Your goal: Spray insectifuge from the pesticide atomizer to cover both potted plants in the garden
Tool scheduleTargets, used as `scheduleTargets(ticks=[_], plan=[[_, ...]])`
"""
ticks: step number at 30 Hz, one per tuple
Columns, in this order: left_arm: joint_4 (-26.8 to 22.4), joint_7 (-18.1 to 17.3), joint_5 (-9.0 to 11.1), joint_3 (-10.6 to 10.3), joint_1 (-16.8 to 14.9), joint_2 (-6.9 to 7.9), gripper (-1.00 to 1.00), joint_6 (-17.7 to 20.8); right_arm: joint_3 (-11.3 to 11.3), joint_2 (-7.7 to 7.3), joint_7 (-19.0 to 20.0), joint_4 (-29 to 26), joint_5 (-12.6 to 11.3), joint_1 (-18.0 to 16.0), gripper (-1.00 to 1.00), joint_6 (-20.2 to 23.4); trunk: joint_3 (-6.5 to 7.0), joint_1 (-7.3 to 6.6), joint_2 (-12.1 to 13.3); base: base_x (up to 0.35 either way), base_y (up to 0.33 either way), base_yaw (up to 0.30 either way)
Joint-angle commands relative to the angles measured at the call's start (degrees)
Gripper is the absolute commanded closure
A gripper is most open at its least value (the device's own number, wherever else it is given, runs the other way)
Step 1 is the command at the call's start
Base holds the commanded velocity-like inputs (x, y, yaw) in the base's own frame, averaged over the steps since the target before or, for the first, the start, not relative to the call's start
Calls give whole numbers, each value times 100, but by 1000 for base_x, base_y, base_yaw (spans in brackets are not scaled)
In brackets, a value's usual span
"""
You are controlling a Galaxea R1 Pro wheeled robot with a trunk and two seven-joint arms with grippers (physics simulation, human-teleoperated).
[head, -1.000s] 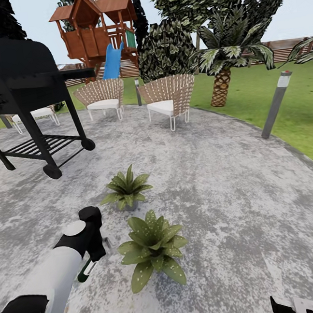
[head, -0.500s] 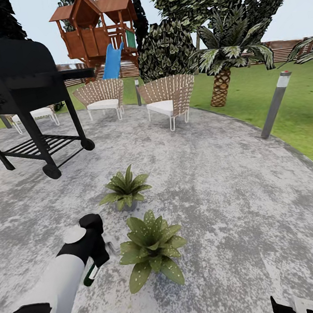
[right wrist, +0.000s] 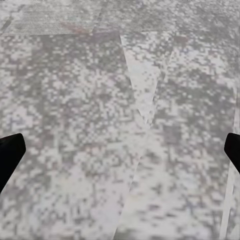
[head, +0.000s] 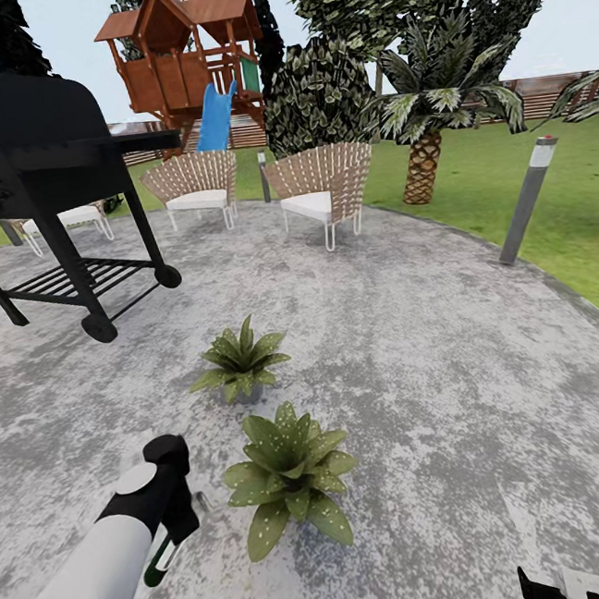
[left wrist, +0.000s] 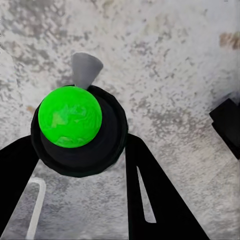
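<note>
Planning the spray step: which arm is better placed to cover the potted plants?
Left. Its gripper is shut on the atomizer, beside the nearer potted plant. The right gripper is open over bare paving.

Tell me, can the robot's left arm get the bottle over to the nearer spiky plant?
Probably yes. The left claw holds the bottle right beside the nearer plant, with just bare paving between them.

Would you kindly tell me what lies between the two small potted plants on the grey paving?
Nothing: in the head view, bare mottled paving separates the nearer potted rosette from the farther one.
</note>
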Motion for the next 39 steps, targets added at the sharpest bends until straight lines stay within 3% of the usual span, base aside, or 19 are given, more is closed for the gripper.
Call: scheduleTargets(ticks=[1, 6, 15, 39], plan=[[-15, -42, -28, 14, -1, -16, 100, 63, 48, 1, 7, 3, -56, -3, -100, -16, -5, -1, -2, 0, 0, 0], [-54, -42, 50, 121, 1, -61, 100, 65, 48, 6, 5, 3, -57, -4, -100, -16, -5, -1, -2, 0, -1, 74], [-60, -42, 79, 119, 1, -81, 100, 65, 48, 4, 5, 3, -60, -1, -100, -16, -5, -1, -2, -42, -219, 71], [-68, -42, 86, 127, 1, -82, 100, 57, 48, -1, 6, 3, -60, -3, -100, -16, -5, -1, -2, -215, -212, 0]])
